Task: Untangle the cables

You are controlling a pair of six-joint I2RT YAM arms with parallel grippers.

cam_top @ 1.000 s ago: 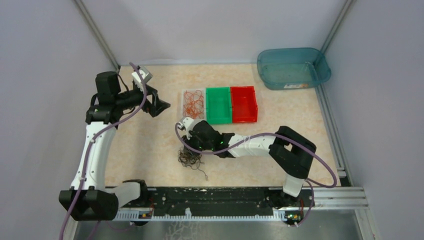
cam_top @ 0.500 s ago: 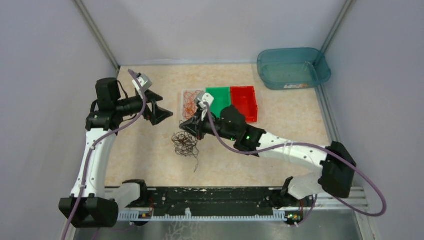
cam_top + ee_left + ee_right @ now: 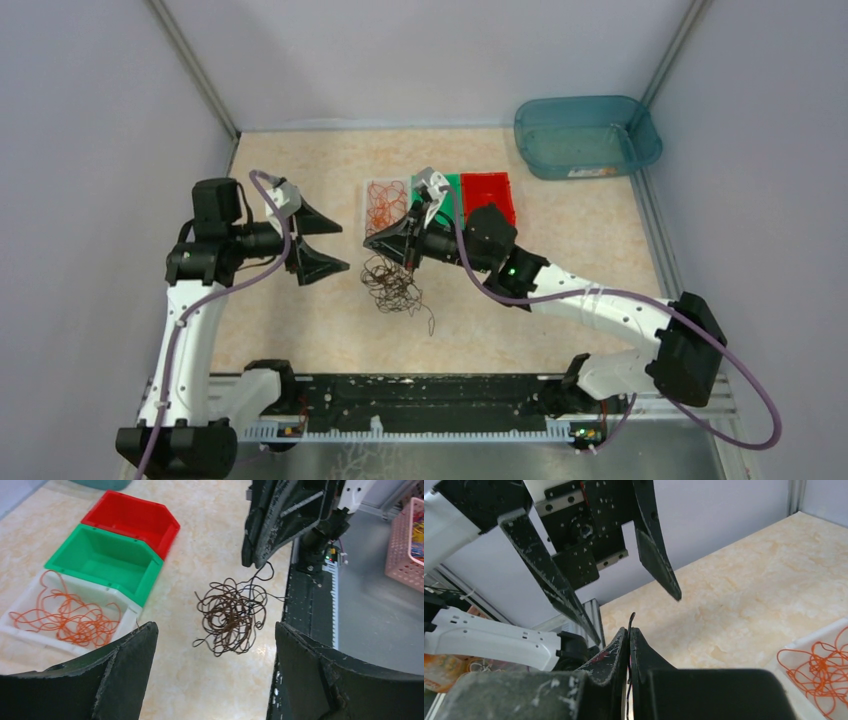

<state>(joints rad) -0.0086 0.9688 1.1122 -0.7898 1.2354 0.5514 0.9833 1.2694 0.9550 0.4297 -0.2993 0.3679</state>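
A tangle of dark brown cables (image 3: 392, 285) dangles from my right gripper (image 3: 370, 243), which is shut on one strand. In the right wrist view the jaws (image 3: 630, 630) are pressed together and a dark cable end (image 3: 631, 617) sticks out above them. My left gripper (image 3: 343, 247) is open, just left of the tangle and level with it. From the left wrist the tangle (image 3: 231, 615) sits ahead of that gripper (image 3: 215, 630), between its spread fingers. Orange cables (image 3: 385, 207) lie in a white tray (image 3: 30, 635).
A green bin (image 3: 145, 580) and a red bin (image 3: 165, 525) stand in a row beside the white tray. A teal tub (image 3: 640, 140) sits at the back right corner. A black rail (image 3: 420, 395) runs along the near edge. A pink basket (image 3: 405, 535) shows beyond it.
My right gripper has shut on a strand and lifted the dark tangle up and back toward the tray. The left gripper has swung nearer, toward the tangle, still open.
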